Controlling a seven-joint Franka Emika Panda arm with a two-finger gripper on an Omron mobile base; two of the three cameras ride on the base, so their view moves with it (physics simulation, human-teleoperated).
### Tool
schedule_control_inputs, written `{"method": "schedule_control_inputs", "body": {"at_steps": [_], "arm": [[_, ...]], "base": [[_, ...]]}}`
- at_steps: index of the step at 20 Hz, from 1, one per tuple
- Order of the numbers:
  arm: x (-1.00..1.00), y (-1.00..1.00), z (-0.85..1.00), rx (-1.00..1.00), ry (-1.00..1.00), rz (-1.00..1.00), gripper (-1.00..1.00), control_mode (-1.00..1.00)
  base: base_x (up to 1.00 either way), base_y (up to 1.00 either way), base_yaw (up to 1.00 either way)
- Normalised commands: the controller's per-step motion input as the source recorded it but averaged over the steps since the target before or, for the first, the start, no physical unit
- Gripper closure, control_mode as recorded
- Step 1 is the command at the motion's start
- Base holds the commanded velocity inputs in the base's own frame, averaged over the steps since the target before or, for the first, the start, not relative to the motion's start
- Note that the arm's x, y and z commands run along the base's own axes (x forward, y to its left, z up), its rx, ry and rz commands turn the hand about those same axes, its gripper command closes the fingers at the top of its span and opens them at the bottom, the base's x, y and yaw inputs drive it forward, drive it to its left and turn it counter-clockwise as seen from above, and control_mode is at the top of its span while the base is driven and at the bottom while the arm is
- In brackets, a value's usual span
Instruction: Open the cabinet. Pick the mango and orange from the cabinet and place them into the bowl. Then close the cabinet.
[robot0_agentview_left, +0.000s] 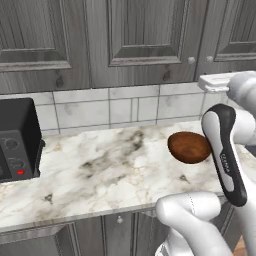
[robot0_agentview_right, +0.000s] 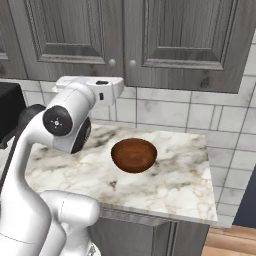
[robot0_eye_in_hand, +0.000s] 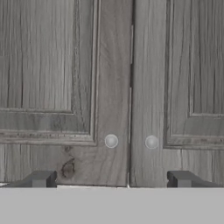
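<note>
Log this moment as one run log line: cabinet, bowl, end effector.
cabinet: both doors shut | bowl: empty, on counter | end effector: open, facing door knobs, holding nothing

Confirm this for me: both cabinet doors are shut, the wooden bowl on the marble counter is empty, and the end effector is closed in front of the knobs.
One thing is wrong. The end effector is open, not closed: the hand view shows its fingertips spread wide apart below the two knobs. The rest stands: the cabinet doors are shut and the bowl on the counter is empty.
</note>
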Motion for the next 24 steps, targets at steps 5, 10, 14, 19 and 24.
{"method": "schedule_control_inputs", "body": {"at_steps": [5,10,14,19,24], "arm": [[0.61,0.00,-0.02,0.00,0.00,0.00,-1.00,-1.00],[0.52,0.00,0.00,0.00,0.00,0.00,-1.00,-1.00],[0.54,0.00,0.00,0.00,0.00,0.00,-1.00,-1.00],[0.53,0.00,-0.01,0.00,0.00,0.00,-1.00,-1.00],[0.53,0.00,-0.05,0.00,0.00,0.00,-1.00,-1.00]], "base": [[0.00,0.00,0.00],[0.00,0.00,0.00],[0.00,0.00,0.00],[0.00,0.00,0.00],[0.00,0.00,0.00]]}}
